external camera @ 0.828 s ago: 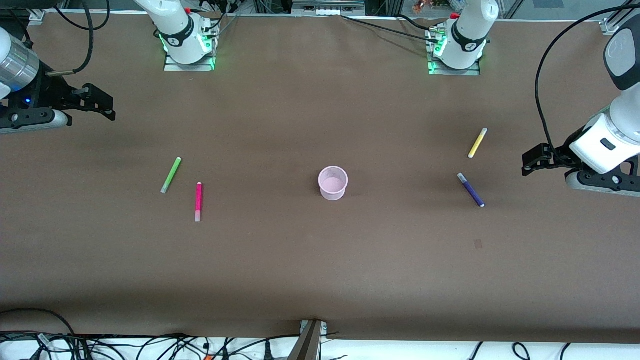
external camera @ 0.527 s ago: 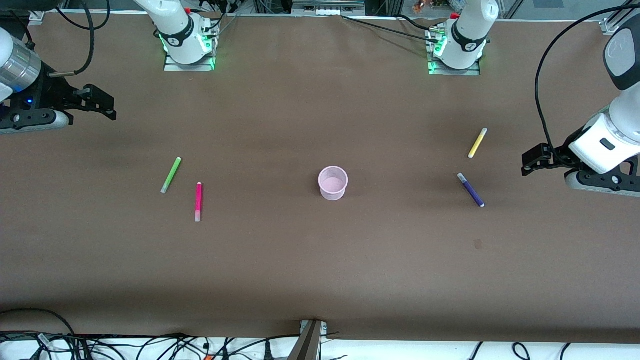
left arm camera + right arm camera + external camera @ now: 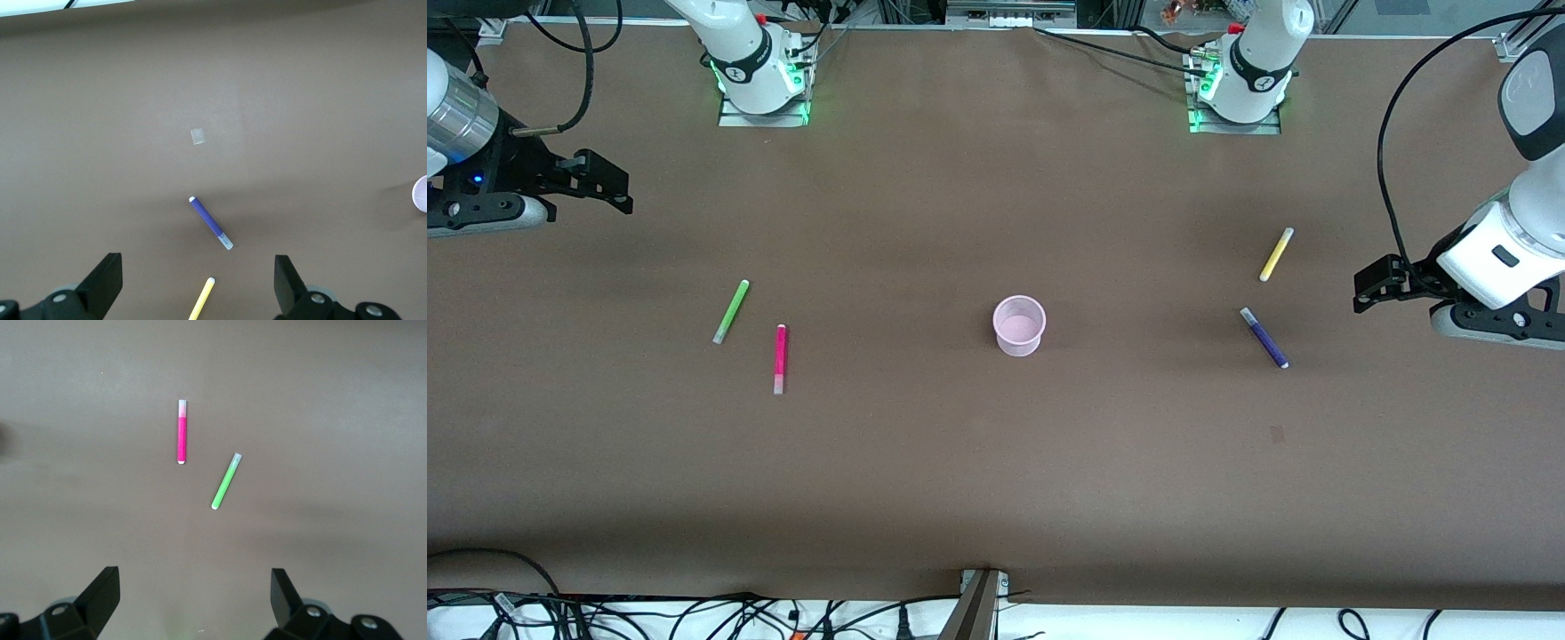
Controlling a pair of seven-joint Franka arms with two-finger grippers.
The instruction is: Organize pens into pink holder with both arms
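Note:
The pink holder (image 3: pixel 1019 325) stands upright at the table's middle; its edge shows in the left wrist view (image 3: pixel 421 194). The yellow pen (image 3: pixel 1276 254) (image 3: pixel 201 299) and dark purple pen (image 3: pixel 1264 338) (image 3: pixel 210 222) lie toward the left arm's end. The green pen (image 3: pixel 731 311) (image 3: pixel 226 481) and magenta pen (image 3: pixel 780 358) (image 3: pixel 181 431) lie toward the right arm's end. My left gripper (image 3: pixel 1369 286) (image 3: pixel 198 283) is open and empty, up over the table's end beside the yellow and purple pens. My right gripper (image 3: pixel 609 185) (image 3: pixel 195 597) is open and empty over the other end.
A small pale square mark (image 3: pixel 1277 434) (image 3: pixel 197 136) lies on the brown table cover (image 3: pixel 996 462), nearer the front camera than the purple pen. Cables (image 3: pixel 694 613) run along the table's front edge. The arm bases (image 3: pixel 760 76) stand at the back.
Both grippers stayed in place; the pens and the holder have not moved.

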